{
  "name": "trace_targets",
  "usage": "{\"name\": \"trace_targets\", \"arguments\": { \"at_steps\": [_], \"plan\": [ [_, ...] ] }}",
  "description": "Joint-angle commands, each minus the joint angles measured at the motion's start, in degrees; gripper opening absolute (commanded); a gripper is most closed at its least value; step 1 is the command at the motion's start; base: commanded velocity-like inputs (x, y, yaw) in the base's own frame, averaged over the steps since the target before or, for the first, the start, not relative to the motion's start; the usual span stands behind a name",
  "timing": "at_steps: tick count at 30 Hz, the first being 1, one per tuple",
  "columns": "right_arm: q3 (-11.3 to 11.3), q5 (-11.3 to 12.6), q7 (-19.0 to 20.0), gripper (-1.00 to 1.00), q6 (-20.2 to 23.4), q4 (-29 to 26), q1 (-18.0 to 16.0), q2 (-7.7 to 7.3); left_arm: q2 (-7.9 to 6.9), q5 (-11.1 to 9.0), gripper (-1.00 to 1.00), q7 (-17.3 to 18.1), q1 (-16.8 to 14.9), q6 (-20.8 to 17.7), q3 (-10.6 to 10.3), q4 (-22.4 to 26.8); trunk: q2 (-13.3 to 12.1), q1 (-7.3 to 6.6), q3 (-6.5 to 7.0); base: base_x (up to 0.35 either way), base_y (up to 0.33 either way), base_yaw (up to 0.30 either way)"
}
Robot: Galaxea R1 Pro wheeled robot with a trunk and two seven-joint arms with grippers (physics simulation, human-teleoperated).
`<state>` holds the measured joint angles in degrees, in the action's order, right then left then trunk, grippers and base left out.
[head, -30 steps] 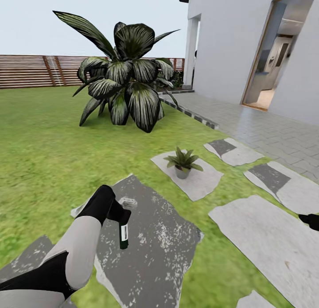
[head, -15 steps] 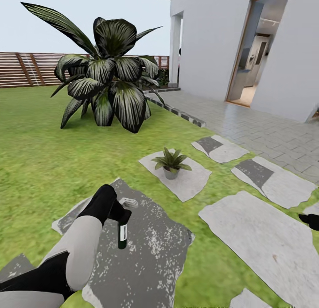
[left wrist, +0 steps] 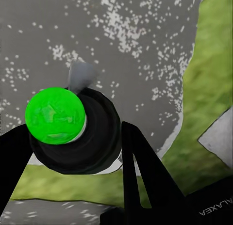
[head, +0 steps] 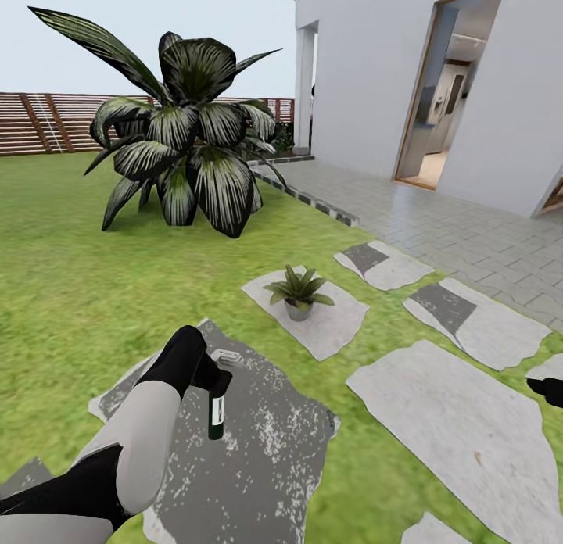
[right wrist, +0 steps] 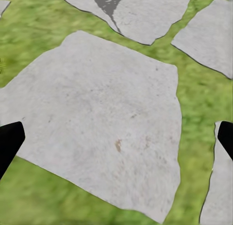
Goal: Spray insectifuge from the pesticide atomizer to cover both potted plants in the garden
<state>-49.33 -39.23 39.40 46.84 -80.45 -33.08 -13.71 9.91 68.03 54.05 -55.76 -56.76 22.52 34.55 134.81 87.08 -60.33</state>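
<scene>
In the head view my left gripper (head: pixel 216 378) is shut on the neck of the pesticide atomizer (head: pixel 216 413), a slim dark-green bottle with a white label strip that hangs upright over a dark grey stepping stone (head: pixel 266 450). The left wrist view shows the atomizer (left wrist: pixel 99 137) end-on, with a bright green disc on it, between two black fingers (left wrist: pixel 145 171). A potted plant (head: pixel 297 288), a low green rosette in a grey pot, stands on a pale stone ahead and to the right of the bottle. My right gripper (right wrist: pixel 116 140) is open above a pale stone slab (right wrist: pixel 102 113).
A big striped-leaf plant (head: pixel 188 153) rises from the lawn (head: pixel 70 294) at the back left, before a brown slatted fence (head: pixel 47 122). Pale stepping stones (head: pixel 453 419) lie to the right. A paved walk (head: pixel 438 223) runs along the white house with an open doorway (head: pixel 438 122).
The whole picture has shifted left, so the camera has moved. My left arm keeps the same pose with the bottle in its grip.
</scene>
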Motion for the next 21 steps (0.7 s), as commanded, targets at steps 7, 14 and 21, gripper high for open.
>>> {"name": "trace_targets", "arguments": {
  "at_steps": [7,14,21],
  "plan": [
    [-0.06,-0.59,0.58,1.00,0.09,-0.05,-0.06,0.00,0.09,0.61,-1.00,0.53,-0.05,-0.20,0.42,0.09,-2.80,-1.55,1.20,0.000,0.000,0.000],
    [-0.06,-0.50,0.59,1.00,0.09,-0.05,-0.06,0.00,0.09,0.67,-1.00,0.53,-0.05,-0.20,0.42,0.16,-5.61,-3.09,2.46,0.000,0.000,-0.168],
    [-0.06,-0.50,0.59,1.00,0.09,-0.01,-0.06,0.00,0.09,0.78,-1.00,0.53,-0.05,-0.20,0.43,0.25,-6.01,-3.31,2.64,0.000,0.000,-0.274]
  ]
}}
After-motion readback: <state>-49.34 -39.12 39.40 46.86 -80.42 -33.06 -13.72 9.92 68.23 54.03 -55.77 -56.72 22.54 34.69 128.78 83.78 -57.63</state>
